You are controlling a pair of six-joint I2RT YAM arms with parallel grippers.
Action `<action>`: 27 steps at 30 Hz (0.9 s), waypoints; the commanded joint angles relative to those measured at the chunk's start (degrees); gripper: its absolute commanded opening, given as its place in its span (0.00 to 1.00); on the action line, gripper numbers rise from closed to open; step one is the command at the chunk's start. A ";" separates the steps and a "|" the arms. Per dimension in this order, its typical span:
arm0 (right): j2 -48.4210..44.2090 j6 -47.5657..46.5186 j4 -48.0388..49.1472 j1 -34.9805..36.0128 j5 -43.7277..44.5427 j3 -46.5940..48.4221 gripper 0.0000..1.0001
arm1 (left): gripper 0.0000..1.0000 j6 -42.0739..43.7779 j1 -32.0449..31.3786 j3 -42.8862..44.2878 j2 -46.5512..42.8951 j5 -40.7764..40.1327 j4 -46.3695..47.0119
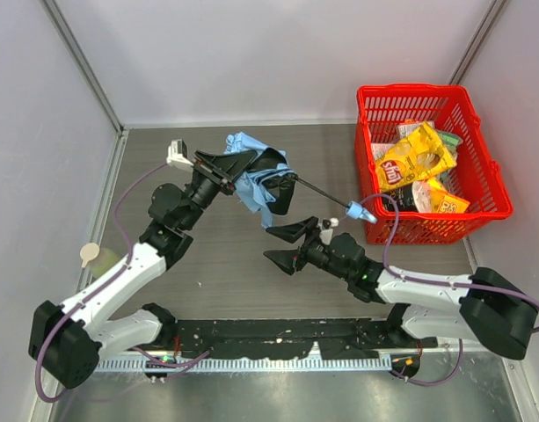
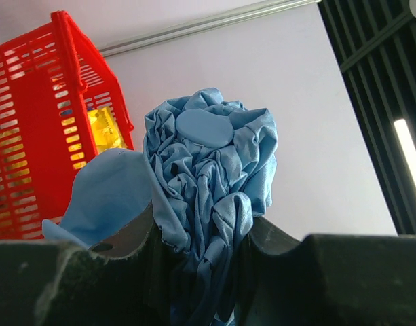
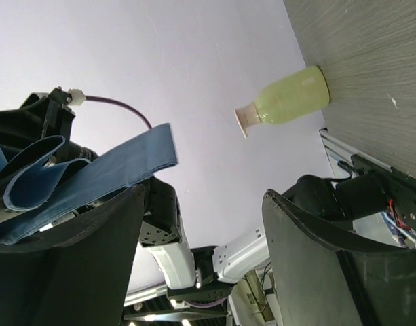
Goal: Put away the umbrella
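Note:
The umbrella [image 1: 251, 180] is a crumpled bundle of light blue fabric held above the table. Its thin black shaft [image 1: 320, 192] slants right to a small blue handle [image 1: 360, 212] near the basket. My left gripper [image 1: 249, 174] is shut on the fabric, and in the left wrist view the bunched cloth [image 2: 208, 170] fills the gap between the fingers of that gripper [image 2: 201, 248]. My right gripper [image 1: 271, 243] hangs open just below and to the right of the bundle, with nothing between its fingers. In the right wrist view a blue strap [image 3: 106, 170] of the umbrella hangs above the left finger of the right gripper [image 3: 202, 197].
A red plastic basket [image 1: 410, 89] with several snack bags stands at the back right, and it also shows in the left wrist view [image 2: 38, 122]. A pale green bottle [image 1: 98, 257] stands by the left wall of the table, also seen from the right wrist [image 3: 289, 98].

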 commanded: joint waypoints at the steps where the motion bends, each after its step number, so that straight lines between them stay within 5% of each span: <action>1: 0.32 32.06 6.57 -0.10 6.93 -3.51 0.73 | 0.00 -0.94 0.19 0.88 -0.70 -0.82 9.90; 21: -5.13 37.70 5.44 -0.19 15.20 -5.37 0.74 | 0.00 -1.30 -0.34 0.88 1.15 0.76 11.04; 27: -2.51 19.09 14.73 -2.28 17.41 -8.62 0.83 | 0.00 -3.22 -0.60 0.62 0.88 0.67 10.69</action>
